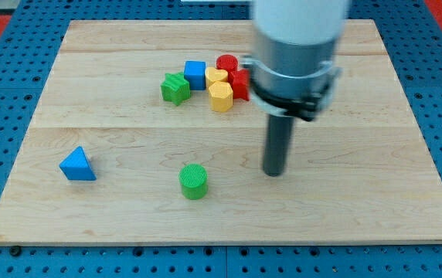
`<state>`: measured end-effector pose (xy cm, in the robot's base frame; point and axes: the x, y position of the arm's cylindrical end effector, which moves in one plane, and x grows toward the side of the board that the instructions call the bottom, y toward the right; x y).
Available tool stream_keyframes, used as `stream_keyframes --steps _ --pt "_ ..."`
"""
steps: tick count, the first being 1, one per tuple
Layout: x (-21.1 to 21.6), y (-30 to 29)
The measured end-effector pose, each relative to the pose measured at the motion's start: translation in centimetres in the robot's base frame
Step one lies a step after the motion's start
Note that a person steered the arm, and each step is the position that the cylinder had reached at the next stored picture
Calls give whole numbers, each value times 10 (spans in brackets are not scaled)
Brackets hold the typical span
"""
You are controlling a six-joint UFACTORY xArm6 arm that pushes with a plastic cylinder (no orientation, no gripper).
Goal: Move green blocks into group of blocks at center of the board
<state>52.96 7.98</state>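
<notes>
Green is what concerns us: our green cylinder (194, 181) sits alone near the board's (375, 216) near edge, left of my tip (273, 173) (a bare rod, nothing held). Our green star-shaped block (175, 88) touches the blue cube (195, 74) at the far cluster's left, while a blue triangle (76, 165) lies far left.

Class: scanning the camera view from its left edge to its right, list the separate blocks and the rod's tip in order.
Blue triangular block → green star-shaped block → green cylinder → blue cube → my tip. The clustered yellow and red blocks overlap, so omitted.
</notes>
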Motion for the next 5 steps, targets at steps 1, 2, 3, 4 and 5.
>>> stream_keyframes --steps 1,2,3,4,5 --pt "72 -49" --pt "74 -111" --pt "39 -112" --pt "-2 -95" --pt "-21 -98"
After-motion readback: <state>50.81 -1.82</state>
